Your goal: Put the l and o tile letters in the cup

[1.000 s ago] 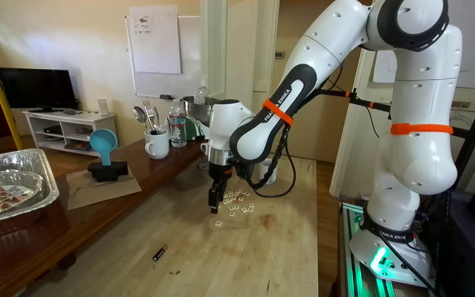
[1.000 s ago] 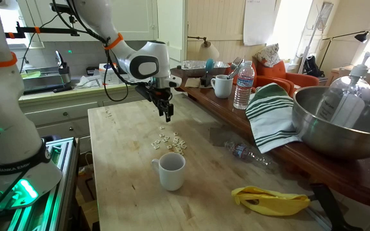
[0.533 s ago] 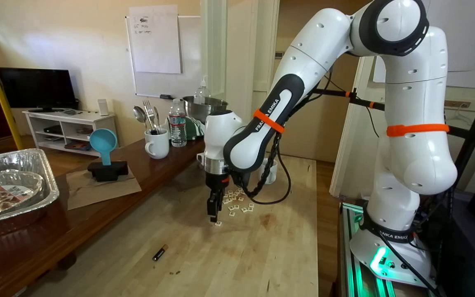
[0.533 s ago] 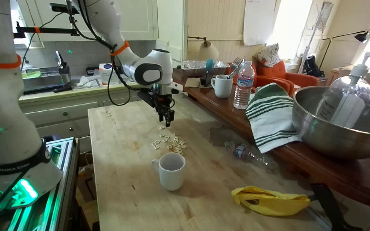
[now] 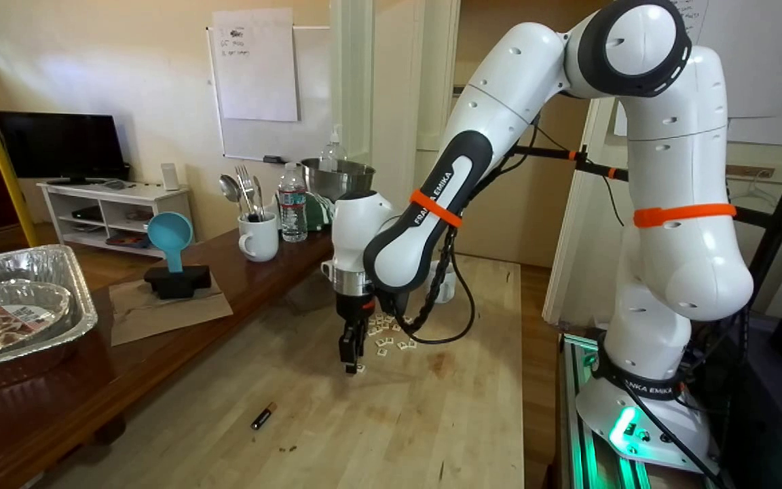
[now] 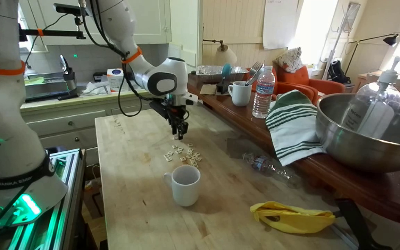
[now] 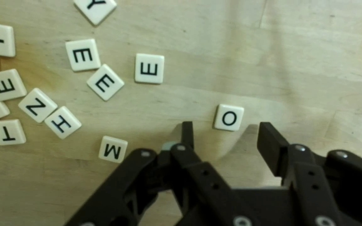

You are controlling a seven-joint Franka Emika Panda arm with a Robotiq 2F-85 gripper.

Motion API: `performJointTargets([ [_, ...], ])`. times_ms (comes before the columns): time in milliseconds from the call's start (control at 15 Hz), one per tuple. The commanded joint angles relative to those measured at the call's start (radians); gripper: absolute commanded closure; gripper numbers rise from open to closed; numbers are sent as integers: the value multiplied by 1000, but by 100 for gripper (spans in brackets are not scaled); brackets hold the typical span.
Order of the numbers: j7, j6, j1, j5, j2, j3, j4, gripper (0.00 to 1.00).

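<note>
The O tile (image 7: 229, 117) lies face up on the wooden table, apart from the other tiles. It is partly hidden by the fingers in both exterior views (image 5: 361, 369) (image 6: 175, 138). My gripper (image 7: 226, 133) is open and empty, low over the table. In the wrist view the O tile lies between the fingers, slightly ahead of their tips. The gripper also shows in both exterior views (image 5: 351, 367) (image 6: 178, 135). The cup (image 6: 185, 189) is plain white with a handle and stands upright beyond the tile cluster; cables partly cover it elsewhere (image 5: 447, 288). I cannot make out the L tile.
Several other tiles (image 7: 149, 68) lie loosely grouped to one side, with an M tile (image 7: 113, 149) closest to a finger. A battery (image 5: 263, 415), a plastic bottle (image 6: 262, 163) and a yellow item (image 6: 292, 218) lie on the table. A raised dark wooden counter (image 5: 180, 326) borders it.
My gripper has come down from above the table to just over it at the O tile, its fingertips now overlapping that tile in the exterior views. The tiles and cup have not moved.
</note>
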Motion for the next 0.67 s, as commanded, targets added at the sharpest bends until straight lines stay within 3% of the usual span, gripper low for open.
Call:
performJointTargets([
  [0, 45, -17, 26, -26, 24, -16, 21, 47],
  [400, 101, -21, 49, -61, 31, -33, 22, 56],
  [533, 117, -22, 54, -75, 32, -38, 23, 66],
  [600, 121, -21, 56, -82, 32, -40, 23, 85],
])
